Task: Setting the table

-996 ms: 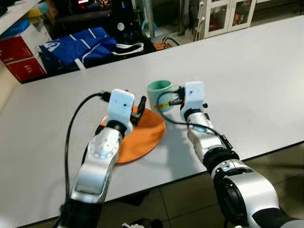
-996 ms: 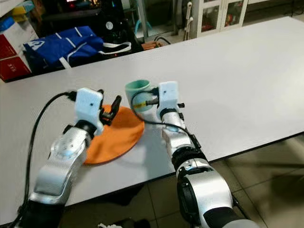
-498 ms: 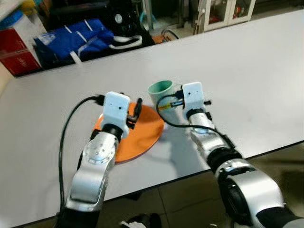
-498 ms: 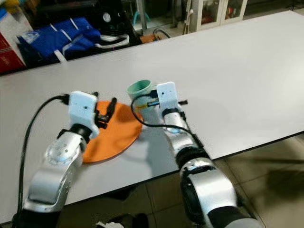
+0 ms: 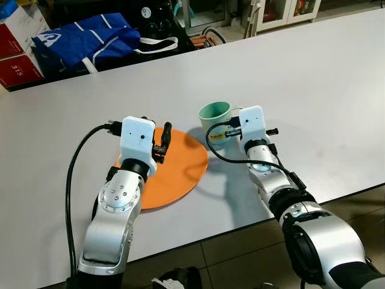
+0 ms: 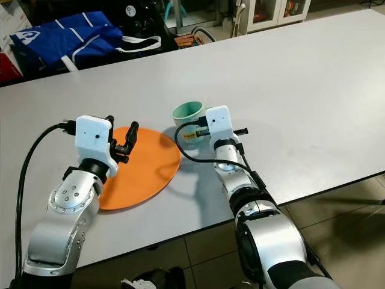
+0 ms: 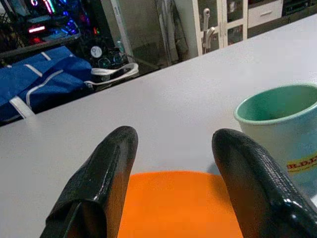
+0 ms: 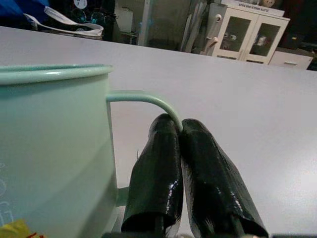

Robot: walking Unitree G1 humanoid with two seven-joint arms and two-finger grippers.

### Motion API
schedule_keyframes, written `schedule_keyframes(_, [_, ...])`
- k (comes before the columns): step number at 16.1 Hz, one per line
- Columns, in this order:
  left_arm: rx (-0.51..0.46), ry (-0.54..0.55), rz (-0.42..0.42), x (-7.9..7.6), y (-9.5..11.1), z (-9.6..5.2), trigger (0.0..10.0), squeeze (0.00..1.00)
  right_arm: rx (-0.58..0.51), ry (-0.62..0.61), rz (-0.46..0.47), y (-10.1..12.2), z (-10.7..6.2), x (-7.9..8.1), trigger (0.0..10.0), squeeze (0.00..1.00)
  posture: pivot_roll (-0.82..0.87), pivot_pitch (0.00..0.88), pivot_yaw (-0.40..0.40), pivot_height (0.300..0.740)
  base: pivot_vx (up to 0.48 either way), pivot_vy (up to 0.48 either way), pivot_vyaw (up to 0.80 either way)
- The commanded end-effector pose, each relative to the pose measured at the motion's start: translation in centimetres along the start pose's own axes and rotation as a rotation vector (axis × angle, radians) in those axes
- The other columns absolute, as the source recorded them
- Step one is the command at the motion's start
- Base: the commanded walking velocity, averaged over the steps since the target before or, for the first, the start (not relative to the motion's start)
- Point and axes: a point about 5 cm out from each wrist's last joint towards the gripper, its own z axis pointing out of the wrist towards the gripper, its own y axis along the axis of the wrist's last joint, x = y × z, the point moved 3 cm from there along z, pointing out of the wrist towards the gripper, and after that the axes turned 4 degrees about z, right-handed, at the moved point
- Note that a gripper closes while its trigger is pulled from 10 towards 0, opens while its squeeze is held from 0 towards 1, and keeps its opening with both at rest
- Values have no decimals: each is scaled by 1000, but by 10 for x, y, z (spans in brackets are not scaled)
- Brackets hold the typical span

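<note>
An orange plate (image 5: 174, 177) lies flat on the white table (image 5: 319, 78). My left gripper (image 7: 176, 144) hovers low over the plate's left part, open, with nothing between its black fingers (image 7: 101, 178). Just right of the plate stands a mint green mug (image 5: 215, 119), upright on the table. In the right wrist view my right gripper (image 8: 181, 124) is shut on the mug's thin handle (image 8: 143, 98), beside the mug's wall (image 8: 54, 144). From the head camera, the white wrist block hides those fingers.
Beyond the table's far edge lie a blue bag (image 5: 90, 39) with a white strap, red boxes (image 5: 18, 60) and a white cabinet (image 5: 283, 9). The table's front edge (image 5: 349, 191) runs close below my right forearm. Bare tabletop spreads to the right and behind the mug.
The camera has shifted. My left gripper has moved a little to the left over the plate. The mug, held by my right gripper, now stands slightly farther right of the plate.
</note>
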Motion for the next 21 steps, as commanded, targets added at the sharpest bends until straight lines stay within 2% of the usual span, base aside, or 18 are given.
schedule_keyframes(1, [1,27,6,6,1,-4,10000,0,95,29,-20,-23,-10,7,10000,0,124,125,138,740,0,0,0])
schedule_keyframes(2, [2,26,6,6,1,-4,10000,0,103,28,-15,-25,-11,7,10000,0,124,125,138,740,0,0,0])
schedule_keyframes(4, [5,23,6,6,1,-4,10000,0,235,25,94,-50,-22,8,10000,0,123,122,137,740,0,0,0])
schedule_keyframes(5, [6,22,6,6,1,-3,10000,0,262,30,110,-56,-25,9,10000,0,120,121,136,740,0,0,0])
schedule_keyframes(6, [6,22,5,5,1,-2,10000,0,277,23,128,-59,-26,9,10000,933,114,118,133,740,0,0,0])
schedule_keyframes(7, [4,21,2,5,2,0,10000,0,282,19,149,-59,-26,9,10000,1000,108,116,130,740,0,0,0])
schedule_keyframes(12, [1,10,-15,1,3,4,10000,0,256,53,172,-50,-23,18,10000,1000,91,111,124,740,0,0,0])
schedule_keyframes(16, [-7,6,-17,1,5,7,10000,0,220,56,185,-42,-18,16,10000,1000,87,102,122,740,0,0,0])
schedule_keyframes(19, [-10,8,-17,2,5,9,10000,0,164,60,176,-31,-13,15,10000,1000,77,94,118,740,0,0,0])
schedule_keyframes(20, [-13,10,-21,2,5,11,10000,0,96,56,148,-19,-9,14,10000,1000,67,89,116,740,0,0,0])
schedule_keyframes(21, [-14,9,-22,1,5,11,10000,0,77,57,140,-16,-9,14,10000,1000,63,87,116,740,0,0,0])
